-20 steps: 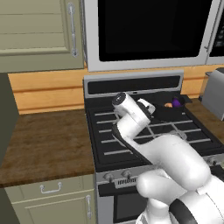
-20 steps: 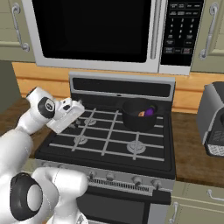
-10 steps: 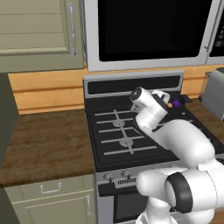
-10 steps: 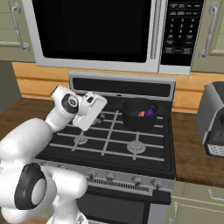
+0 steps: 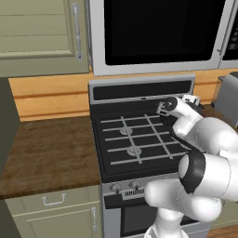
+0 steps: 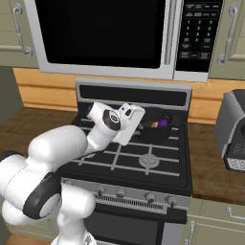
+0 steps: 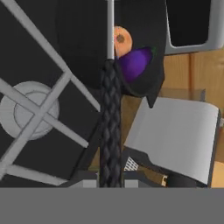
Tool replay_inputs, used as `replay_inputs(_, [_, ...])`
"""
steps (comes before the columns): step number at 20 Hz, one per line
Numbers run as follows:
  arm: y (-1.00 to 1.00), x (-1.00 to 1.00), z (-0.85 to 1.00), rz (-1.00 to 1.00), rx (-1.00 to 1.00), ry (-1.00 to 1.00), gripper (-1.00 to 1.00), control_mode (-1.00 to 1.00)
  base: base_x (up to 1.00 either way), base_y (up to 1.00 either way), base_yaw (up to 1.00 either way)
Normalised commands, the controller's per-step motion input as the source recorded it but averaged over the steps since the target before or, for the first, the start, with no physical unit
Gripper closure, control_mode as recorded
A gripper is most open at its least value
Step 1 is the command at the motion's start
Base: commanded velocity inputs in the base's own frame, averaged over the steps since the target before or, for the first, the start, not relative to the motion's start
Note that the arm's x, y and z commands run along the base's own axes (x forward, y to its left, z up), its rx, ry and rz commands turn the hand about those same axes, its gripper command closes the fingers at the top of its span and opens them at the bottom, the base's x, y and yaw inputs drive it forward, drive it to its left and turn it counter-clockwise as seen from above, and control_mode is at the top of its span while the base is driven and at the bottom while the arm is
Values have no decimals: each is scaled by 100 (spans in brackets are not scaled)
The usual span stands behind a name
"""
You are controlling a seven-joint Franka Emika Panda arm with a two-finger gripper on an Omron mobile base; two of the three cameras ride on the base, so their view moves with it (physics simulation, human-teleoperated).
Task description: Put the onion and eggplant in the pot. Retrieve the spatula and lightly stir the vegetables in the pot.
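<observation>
From my station, on the left of the hand view sat a grey burner [image 7: 33,114] under the stove grate [image 7: 65,78]. At the centre, my gripper [image 7: 110,177] had its fingers pressed together on the black handle of the spatula [image 7: 110,127], which ran up toward the pot [image 7: 87,39]. To its right, the onion [image 7: 122,40] and eggplant [image 7: 135,63] lay touching inside the pot. In the right base view the pot [image 6: 153,135] stood on the rear of the stove, and the coffee machine stood farthest right.
</observation>
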Motion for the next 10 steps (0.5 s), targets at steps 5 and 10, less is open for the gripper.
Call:
replay_inputs(5, [-79, 89, 3, 0, -6, 0, 100, -100, 0, 0, 0])
replay_inputs(10, [-60, 55, 4, 0, -6, -1, 100, -100, 0, 0, 0])
